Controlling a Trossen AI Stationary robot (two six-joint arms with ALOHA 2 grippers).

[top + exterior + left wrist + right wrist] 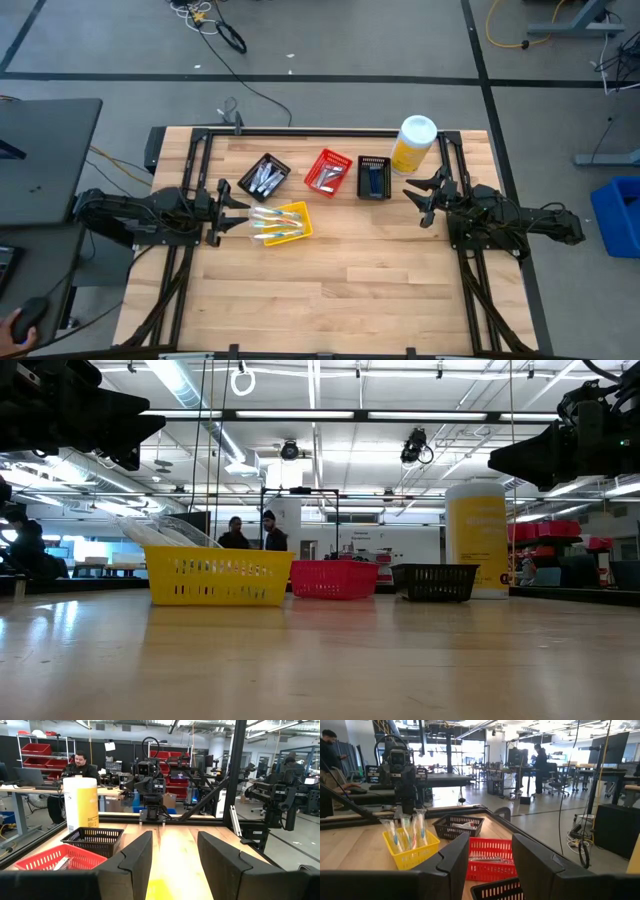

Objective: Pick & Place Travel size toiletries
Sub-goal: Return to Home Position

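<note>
Four small mesh baskets sit toward the table's far side. The yellow basket (pixel 290 222) (pixel 411 851) holds wrapped toothbrushes (pixel 406 831) that lean on its rim. A black basket (pixel 265 177) holds white tubes. The red basket (pixel 328 172) (pixel 487 857) holds small white items, and another black basket (pixel 374 178) holds dark blue razors. My left gripper (pixel 238 210) (pixel 175 855) hovers open just left of the yellow basket. My right gripper (pixel 415 203) (pixel 490 865) hovers open to the right of the razor basket. Neither touches anything.
A big yellow bottle with a white cap (pixel 413 143) (pixel 477 538) stands at the far right, beside the razor basket. A black metal frame (pixel 300 132) borders the table's far edge and sides. The bare wood (pixel 350 290) stretches toward the near edge. People stand in the room beyond.
</note>
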